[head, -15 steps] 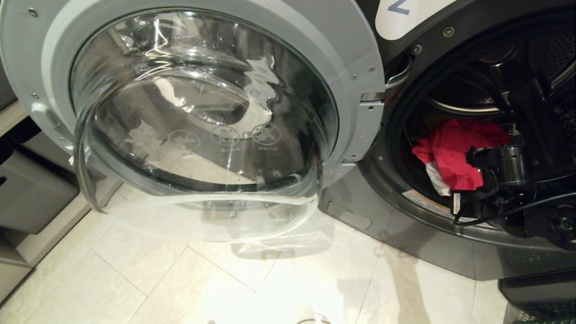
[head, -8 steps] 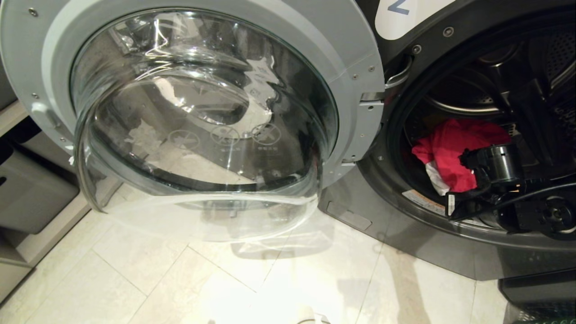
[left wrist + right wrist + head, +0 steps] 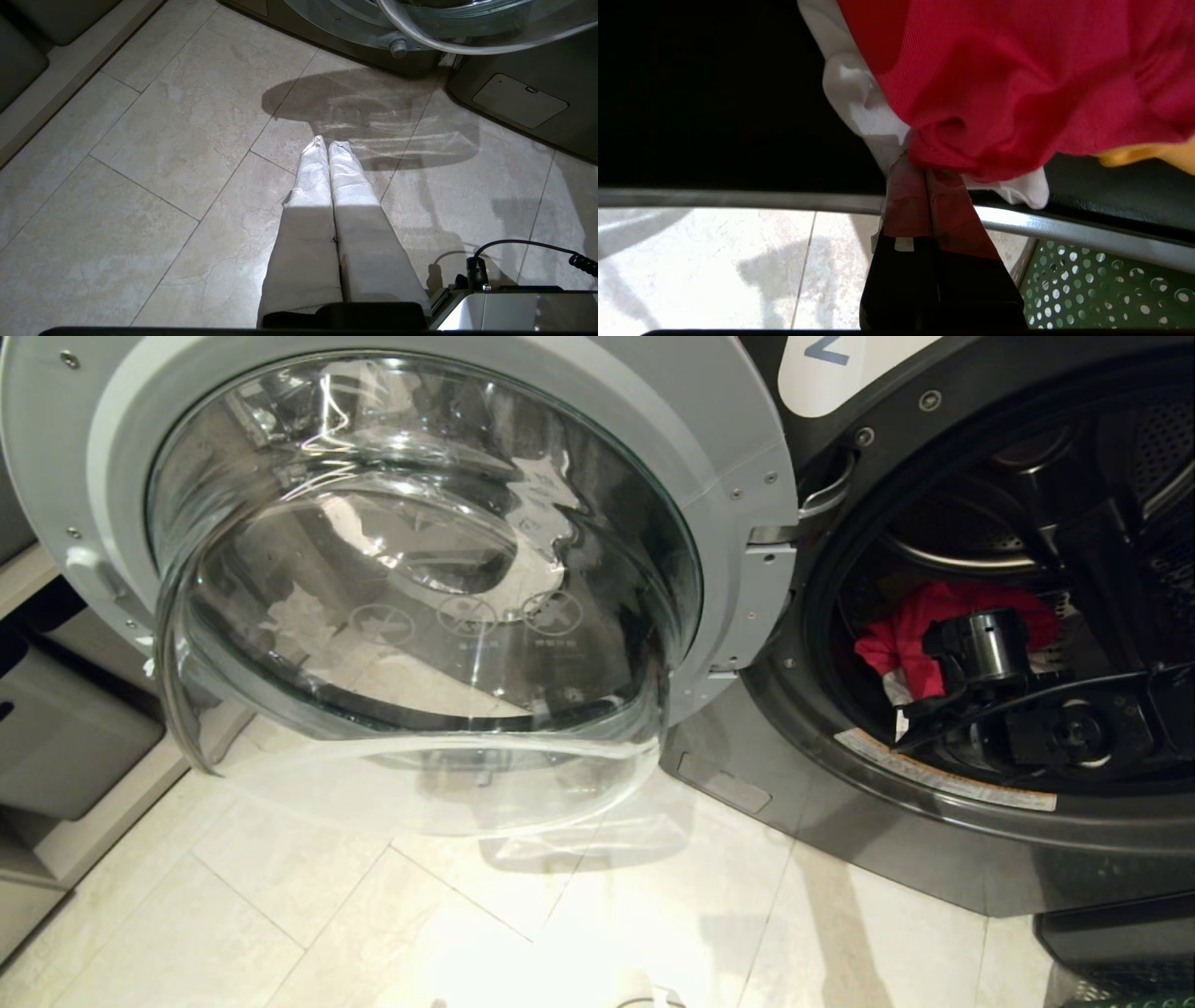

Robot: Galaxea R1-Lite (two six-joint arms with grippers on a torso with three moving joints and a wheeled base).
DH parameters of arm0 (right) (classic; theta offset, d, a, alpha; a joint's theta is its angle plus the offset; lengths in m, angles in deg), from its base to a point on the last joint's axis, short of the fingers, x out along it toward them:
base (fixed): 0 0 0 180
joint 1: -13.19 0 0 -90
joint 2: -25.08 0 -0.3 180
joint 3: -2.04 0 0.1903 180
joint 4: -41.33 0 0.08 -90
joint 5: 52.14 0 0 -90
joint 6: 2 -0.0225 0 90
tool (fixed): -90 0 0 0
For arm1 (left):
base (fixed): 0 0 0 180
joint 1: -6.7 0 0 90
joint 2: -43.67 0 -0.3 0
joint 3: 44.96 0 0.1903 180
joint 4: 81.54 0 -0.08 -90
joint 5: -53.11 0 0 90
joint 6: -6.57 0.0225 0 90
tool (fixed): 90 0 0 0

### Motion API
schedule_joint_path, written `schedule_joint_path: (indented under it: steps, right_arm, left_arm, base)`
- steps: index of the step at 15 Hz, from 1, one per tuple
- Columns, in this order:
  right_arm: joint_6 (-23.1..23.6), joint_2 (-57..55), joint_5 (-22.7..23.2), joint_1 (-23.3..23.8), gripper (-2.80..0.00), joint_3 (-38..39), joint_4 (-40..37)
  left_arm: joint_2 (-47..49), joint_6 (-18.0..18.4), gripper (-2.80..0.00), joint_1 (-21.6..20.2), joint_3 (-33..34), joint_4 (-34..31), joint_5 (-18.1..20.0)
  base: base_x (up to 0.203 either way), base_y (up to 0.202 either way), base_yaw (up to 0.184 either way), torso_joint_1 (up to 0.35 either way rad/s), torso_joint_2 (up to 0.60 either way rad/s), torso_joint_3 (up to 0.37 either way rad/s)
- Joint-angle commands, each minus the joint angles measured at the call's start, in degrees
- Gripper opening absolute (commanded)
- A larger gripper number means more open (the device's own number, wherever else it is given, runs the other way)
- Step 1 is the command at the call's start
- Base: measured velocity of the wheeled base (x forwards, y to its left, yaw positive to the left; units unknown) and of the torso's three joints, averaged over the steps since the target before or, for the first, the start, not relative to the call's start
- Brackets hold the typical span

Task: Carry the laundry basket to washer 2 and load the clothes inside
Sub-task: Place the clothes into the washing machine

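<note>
Loading step; right tool closed, tips at the clothes inside washer 2, grip unclear; left tool closed, empty; next: withdraw arm, check basket.

One washer, three garments, one basket.

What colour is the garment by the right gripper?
Red garment, clearest in the right wrist view.

head view looks down at the washer 2 opening; right wrist view sits close inside it, sharing the clothes
</note>
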Motion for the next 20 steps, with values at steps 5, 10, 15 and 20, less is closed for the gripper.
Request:
schedule_joint_path:
  steps: [5,10,15,20]
  right_arm:
    - [0.8,-6.8,-6.5,1.6,-2.80,-11.8,-1.1]
    - [5.1,-11.3,-10.7,3.4,-2.80,-23.9,-1.2]
    - [6.4,-17.7,-18.6,5.9,-2.80,-34.6,-0.9]
    - [5.9,-9.8,-19.7,7.3,-2.80,-30.4,-1.0]
  left_arm:
    - [0.0,0.0,-2.80,0.0,0.0,0.0,0.0]
    - [0.0,0.0,-2.80,0.0,0.0,0.0,0.0]
    - [0.0,0.0,-2.80,0.0,0.0,0.0,0.0]
    - [0.0,0.0,-2.80,0.0,0.0,0.0,0.0]
  base:
    - [0.000,0.000,0.000,0.000,0.00,0.000]
    - [0.000,0.000,0.000,0.000,0.00,0.000]
    - [0.000,0.000,0.000,0.000,0.00,0.000]
    - [0.000,0.000,0.000,0.000,0.00,0.000]
